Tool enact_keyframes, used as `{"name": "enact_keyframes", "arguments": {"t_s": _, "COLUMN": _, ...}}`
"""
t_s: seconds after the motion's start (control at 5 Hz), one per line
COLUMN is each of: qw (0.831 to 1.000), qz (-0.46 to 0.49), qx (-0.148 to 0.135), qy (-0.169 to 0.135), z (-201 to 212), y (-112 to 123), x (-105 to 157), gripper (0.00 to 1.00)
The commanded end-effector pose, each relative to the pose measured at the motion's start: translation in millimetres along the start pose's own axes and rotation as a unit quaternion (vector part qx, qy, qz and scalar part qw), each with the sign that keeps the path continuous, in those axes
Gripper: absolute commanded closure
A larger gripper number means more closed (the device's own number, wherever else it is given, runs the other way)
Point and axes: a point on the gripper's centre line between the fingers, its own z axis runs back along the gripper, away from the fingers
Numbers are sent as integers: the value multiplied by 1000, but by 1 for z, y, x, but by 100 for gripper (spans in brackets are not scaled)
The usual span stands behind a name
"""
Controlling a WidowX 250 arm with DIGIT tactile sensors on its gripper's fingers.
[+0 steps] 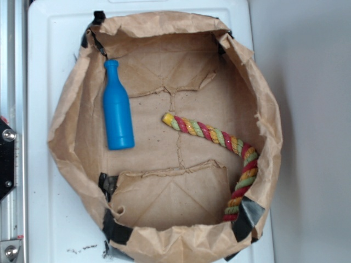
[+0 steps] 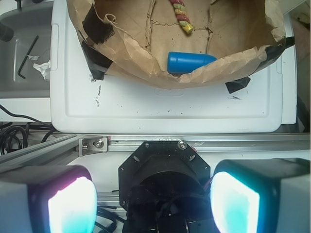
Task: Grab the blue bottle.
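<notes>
gripper (image 2: 154, 204) is parked outside the bag (image 1: 258, 104), fingers spread wide and empty. bottle (image 1: 117, 109) lies flat near the bag's wall, apart from the rope (image 1: 214, 134), so a top-down approach looks clear.

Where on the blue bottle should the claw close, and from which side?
Grip the blue bottle across its wide body, coming straight down from above. It lies flat on the bag floor, its neck close to the bag wall, the body side towards the rope clear.

light: bright, even, diffuse | shadows: soft, inside bag (image 1: 258, 109) walls | glare: 2 glowing pads (image 2: 72, 206) in wrist view | focus: pads blurred; exterior slightly soft
</notes>
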Motion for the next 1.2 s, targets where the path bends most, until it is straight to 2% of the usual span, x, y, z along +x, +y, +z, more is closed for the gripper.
{"name": "enact_keyframes", "arguments": {"t_s": 0.0, "qw": 1000, "qz": 0, "qx": 0, "qy": 0, "z": 0, "y": 0, "x": 0, "gripper": 0}}
{"name": "enact_keyframes", "arguments": {"t_s": 0.2, "qw": 997, "qz": 76, "qx": -10, "qy": 3, "z": -12, "y": -3, "x": 34, "gripper": 0}}
{"name": "enact_keyframes", "arguments": {"t_s": 0.4, "qw": 989, "qz": 150, "qx": -17, "qy": -7, "z": -28, "y": 5, "x": 65, "gripper": 0}}
{"name": "enact_keyframes", "arguments": {"t_s": 0.6, "qw": 968, "qz": 249, "qx": -18, "qy": 5, "z": -50, "y": 20, "x": 93, "gripper": 0}}
{"name": "enact_keyframes", "arguments": {"t_s": 0.8, "qw": 931, "qz": 365, "qx": 4, "qy": -26, "z": -67, "y": 32, "x": 78, "gripper": 0}}
{"name": "enact_keyframes", "arguments": {"t_s": 1.0, "qw": 904, "qz": 425, "qx": 33, "qy": -33, "z": -82, "y": 40, "x": 46, "gripper": 0}}
